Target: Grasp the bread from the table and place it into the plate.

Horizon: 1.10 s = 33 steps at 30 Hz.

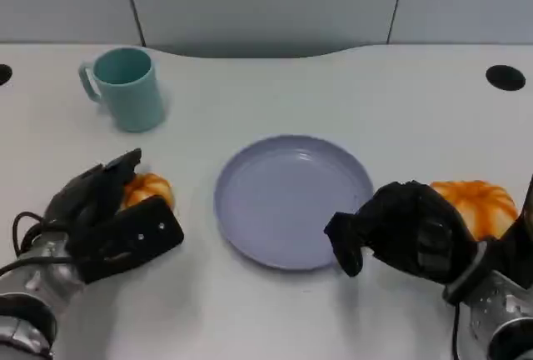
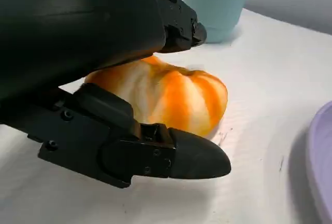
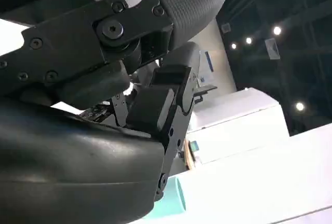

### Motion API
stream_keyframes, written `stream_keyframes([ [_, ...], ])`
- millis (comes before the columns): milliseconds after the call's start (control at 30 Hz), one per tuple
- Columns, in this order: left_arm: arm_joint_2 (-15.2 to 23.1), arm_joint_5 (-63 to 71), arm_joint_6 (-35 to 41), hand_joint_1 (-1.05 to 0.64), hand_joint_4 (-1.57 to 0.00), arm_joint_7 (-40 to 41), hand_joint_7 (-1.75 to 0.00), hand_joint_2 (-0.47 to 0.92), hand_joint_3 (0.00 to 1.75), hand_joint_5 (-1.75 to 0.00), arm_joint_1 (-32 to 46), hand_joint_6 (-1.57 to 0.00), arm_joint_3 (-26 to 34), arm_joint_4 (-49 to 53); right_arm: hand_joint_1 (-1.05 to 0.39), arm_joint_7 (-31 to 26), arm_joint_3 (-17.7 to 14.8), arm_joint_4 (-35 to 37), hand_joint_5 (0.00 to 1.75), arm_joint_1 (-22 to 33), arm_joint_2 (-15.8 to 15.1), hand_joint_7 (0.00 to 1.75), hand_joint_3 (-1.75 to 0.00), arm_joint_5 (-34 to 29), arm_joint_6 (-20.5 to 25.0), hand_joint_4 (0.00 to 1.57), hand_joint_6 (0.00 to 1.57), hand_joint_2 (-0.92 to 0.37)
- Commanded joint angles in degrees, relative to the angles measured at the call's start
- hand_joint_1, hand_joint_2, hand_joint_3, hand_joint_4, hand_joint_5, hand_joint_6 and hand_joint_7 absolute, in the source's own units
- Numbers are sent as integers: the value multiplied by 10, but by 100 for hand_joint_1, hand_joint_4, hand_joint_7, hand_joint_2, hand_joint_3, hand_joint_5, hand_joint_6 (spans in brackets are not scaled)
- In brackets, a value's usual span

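I take the round lavender plate [image 1: 291,200] as my landmark: it holds nothing, so no bread is delivered yet. On its left, the small orange-striped bread roll [image 2: 171,97] lies on the white table [image 1: 275,318], with my left hand [image 1: 108,218] around it: fingers above and below it, though I cannot tell if they press it. A second, larger orange bun [image 1: 479,206] sits right of the plate, behind my right hand [image 1: 404,231], whose fingers are curled in on nothing. Closing, lifting and placing remain. A teal mug [image 1: 127,87] stands beyond the plate's left.
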Motion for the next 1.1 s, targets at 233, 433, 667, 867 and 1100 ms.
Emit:
stream_keyframes([
  [233, -11, -28, 58, -41, -55, 68, -4, 84, 0, -65, 23, -60, 32, 19, -43, 4, 4, -25, 164, 21, -14, 6, 0, 8, 12, 65, 120, -91],
  [433, -1, -49, 59, -24, -72, 71, -7, 86, 1, -76, 23, -93, 56, 19, -45, 4, 4, -22, 169, 20, -13, 6, 0, 8, 11, 64, 119, -91],
  [667, 8, -83, 22, -17, -91, 86, -5, 86, 0, -62, 5, -114, 98, 12, -47, -12, 9, -17, 168, 8, -15, 7, 0, 1, 15, 64, 120, -91],
  [867, 19, -101, -16, -19, -83, 86, -2, 86, 0, -92, -42, -116, 124, 5, -44, -22, 8, 1, 172, -11, -12, 8, 0, -2, 7, 64, 119, -91],
  [1100, 10, -119, -39, -19, -84, 86, -2, 83, 0, -100, -87, -119, 143, 1, -41, -22, -11, 19, 171, -28, 2, 7, 0, 14, -4, 63, 117, -91],
])
